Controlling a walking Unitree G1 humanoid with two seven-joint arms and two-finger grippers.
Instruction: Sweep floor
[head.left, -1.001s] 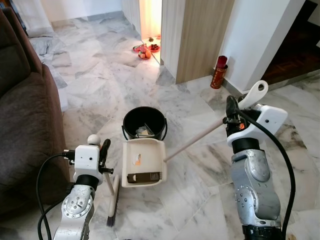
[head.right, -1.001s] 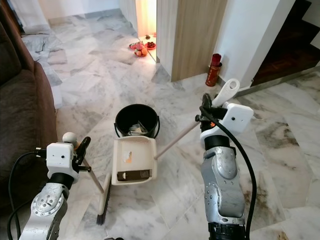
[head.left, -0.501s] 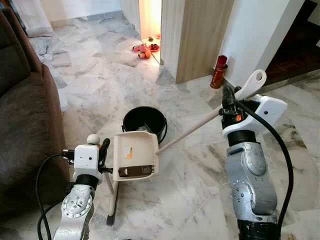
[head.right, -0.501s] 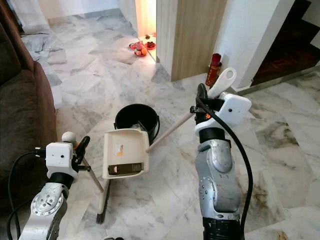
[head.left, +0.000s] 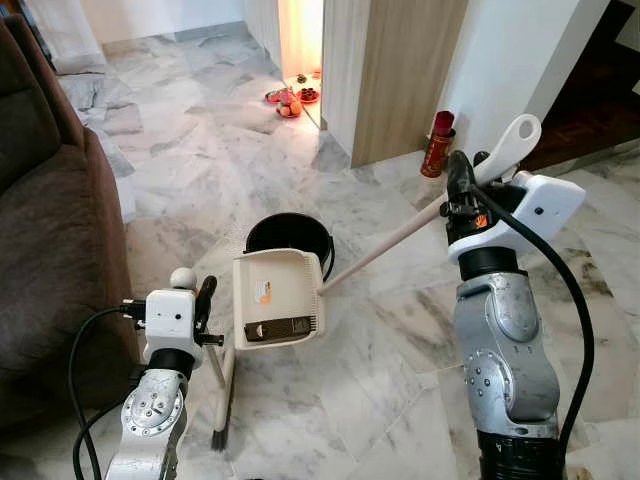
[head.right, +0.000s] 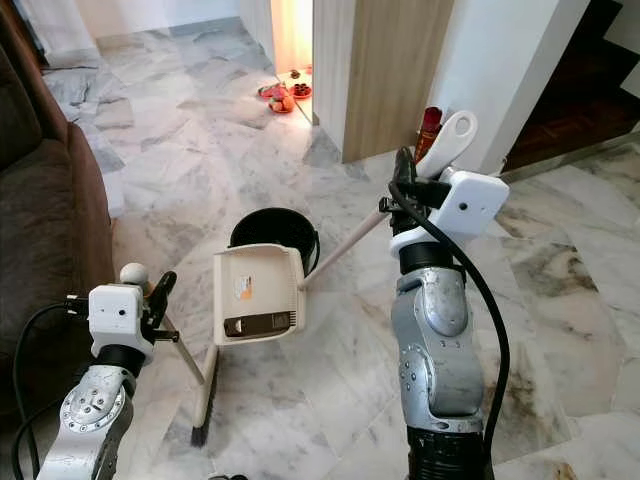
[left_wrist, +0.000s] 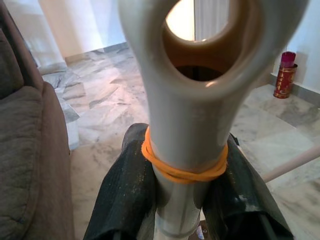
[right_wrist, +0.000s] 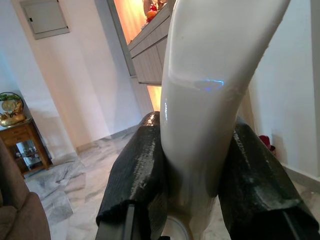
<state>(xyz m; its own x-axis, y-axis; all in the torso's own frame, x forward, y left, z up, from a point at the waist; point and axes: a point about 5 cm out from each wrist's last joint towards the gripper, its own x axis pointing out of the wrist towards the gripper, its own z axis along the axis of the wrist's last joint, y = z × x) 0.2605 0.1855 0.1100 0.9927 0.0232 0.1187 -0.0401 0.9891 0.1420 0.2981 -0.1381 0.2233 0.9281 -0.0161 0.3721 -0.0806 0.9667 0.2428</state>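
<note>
Right gripper (head.left: 462, 190) clamps the long-handled dustpan (head.left: 277, 310), its tray tilted just before the black bucket (head.left: 290, 238). Left gripper (head.left: 203, 305) clasps the broom handle (left_wrist: 182, 150) (orange rubber band (left_wrist: 182, 172) around it), bristles on the marble floor (head.left: 330, 400).

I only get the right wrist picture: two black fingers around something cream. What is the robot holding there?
Observer: The long handle of a cream dustpan, gripped by the right gripper.
Operator: Where is the pan itself?
Observer: Raised and tilted at the rim of a black bucket.
Operator: And the other arm?
Observer: The left gripper is closed on a broom, its bristles on the marble floor beside a brown sofa.
</note>
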